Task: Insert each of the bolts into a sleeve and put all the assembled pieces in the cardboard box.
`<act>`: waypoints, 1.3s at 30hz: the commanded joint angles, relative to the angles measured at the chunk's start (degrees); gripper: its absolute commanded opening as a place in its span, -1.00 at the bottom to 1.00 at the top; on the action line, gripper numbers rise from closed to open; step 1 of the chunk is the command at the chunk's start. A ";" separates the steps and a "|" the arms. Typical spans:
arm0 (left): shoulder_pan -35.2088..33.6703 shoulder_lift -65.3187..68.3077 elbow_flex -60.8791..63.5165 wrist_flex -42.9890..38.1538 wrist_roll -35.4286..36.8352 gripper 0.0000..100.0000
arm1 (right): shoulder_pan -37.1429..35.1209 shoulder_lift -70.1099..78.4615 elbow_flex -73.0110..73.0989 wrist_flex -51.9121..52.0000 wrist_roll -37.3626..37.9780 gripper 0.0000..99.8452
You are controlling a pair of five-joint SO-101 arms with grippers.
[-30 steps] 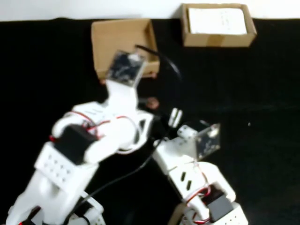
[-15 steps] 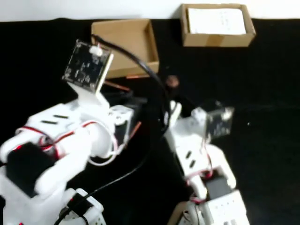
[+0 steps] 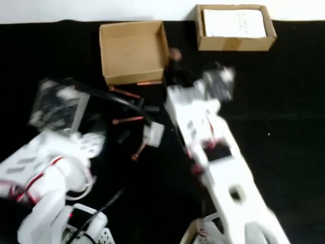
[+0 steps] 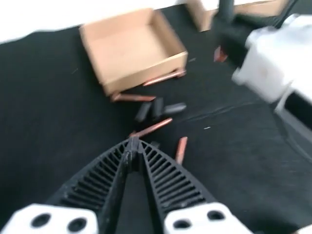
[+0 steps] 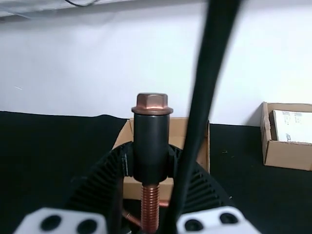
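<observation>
Squarely between clamped fingers point(image 5: 107, 175) of the right hand point(image 5: 150, 152), an upright sleeve point(image 5: 151, 139), bolt point(image 5: 152, 103) through it.

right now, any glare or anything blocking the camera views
High view: even light, no glare on the table. Right wrist view: a black cable crosses the right end effector holding a sleeved bolt. Left wrist view: no glare on the loose bolts.

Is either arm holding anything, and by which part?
The right end effector holds a sleeved bolt, gripped around the black sleeve. The left end effector is shut on nothing.
</observation>
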 commanded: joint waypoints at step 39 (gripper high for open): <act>-13.23 -18.68 22.99 -8.09 -0.26 -0.98 | -1.36 79.43 -75.47 7.25 -0.18 -0.98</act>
